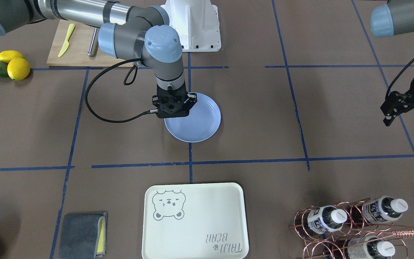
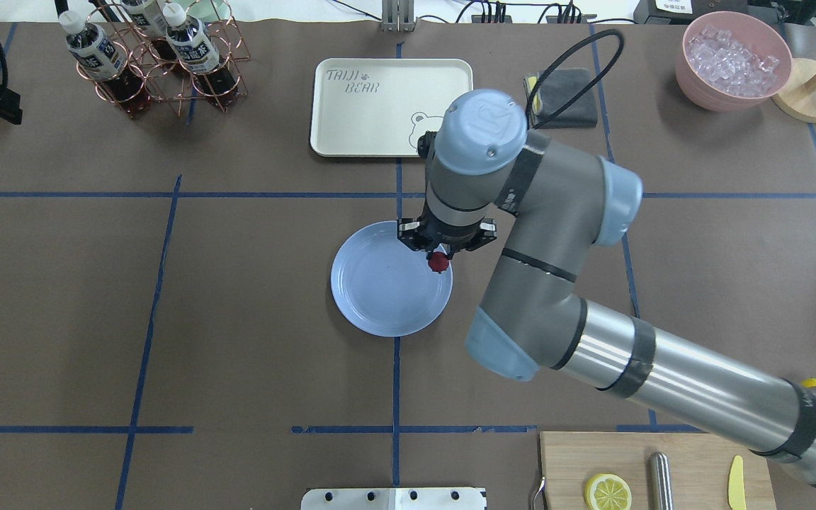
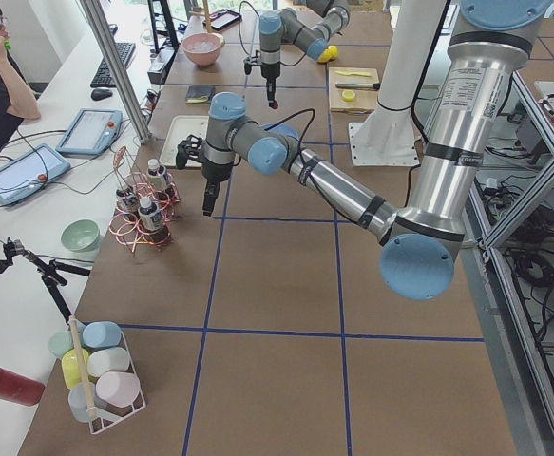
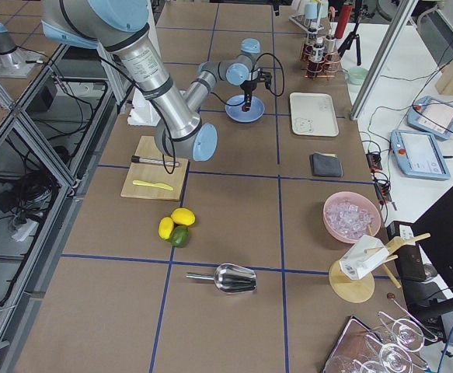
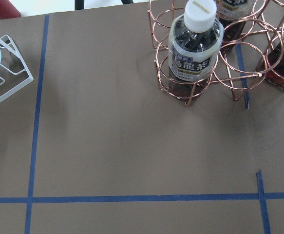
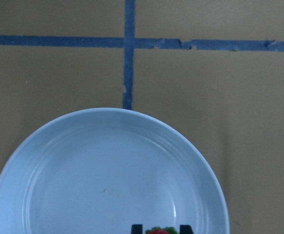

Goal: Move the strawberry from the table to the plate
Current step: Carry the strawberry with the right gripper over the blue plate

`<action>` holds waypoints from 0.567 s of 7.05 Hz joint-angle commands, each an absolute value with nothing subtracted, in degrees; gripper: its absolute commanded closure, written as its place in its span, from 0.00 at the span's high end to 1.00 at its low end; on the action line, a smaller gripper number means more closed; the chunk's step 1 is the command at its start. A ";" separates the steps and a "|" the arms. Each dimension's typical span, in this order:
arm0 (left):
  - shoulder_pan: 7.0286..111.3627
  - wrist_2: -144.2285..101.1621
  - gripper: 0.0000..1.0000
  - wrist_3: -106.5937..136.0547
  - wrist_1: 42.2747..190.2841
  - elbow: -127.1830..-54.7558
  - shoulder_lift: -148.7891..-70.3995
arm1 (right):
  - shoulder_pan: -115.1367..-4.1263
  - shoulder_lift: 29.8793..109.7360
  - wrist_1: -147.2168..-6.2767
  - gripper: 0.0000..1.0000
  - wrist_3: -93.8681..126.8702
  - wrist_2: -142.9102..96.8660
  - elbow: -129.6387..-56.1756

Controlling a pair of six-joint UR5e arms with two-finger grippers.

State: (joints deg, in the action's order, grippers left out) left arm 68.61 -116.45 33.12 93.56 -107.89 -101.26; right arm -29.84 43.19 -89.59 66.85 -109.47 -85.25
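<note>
My right gripper [image 2: 439, 259] hangs over the light-blue plate [image 2: 372, 297] near its rim, shut on the small dark-red strawberry [image 2: 439, 263]. In the right wrist view the strawberry [image 6: 159, 231] peeks in at the bottom edge between the two fingertips [image 6: 137, 228], with the plate [image 6: 83, 170] below. In the front-facing view the wrist covers the berry and part of the plate [image 1: 201, 124]. My left gripper [image 1: 406, 114] hovers far off over the brown table [image 1: 250, 115], open and holding nothing.
A cream bear-print tray [image 2: 380, 106] lies beyond the plate. A copper rack of bottles [image 2: 146, 64] stands near the left gripper. A cutting board [image 2: 663, 474] with a lemon slice, two lemons [image 1: 18, 68], a grey cloth [image 2: 567, 99] and a pink bowl of ice [image 2: 734, 60] sit around.
</note>
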 commanded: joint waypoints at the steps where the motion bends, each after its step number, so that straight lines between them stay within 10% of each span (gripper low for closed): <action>1: 68.73 -116.46 1.00 32.78 93.87 -107.41 -100.81 | -28.74 38.95 -87.98 0.00 67.85 -108.81 -78.34; 4: 68.73 -116.46 1.00 32.52 93.95 -106.79 -100.81 | -27.77 38.06 -86.15 0.00 67.85 -108.02 -76.73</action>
State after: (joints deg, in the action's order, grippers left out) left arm 68.73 -116.45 32.61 93.88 -107.14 -100.83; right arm -27.99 38.20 -87.54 67.82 -108.18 -77.22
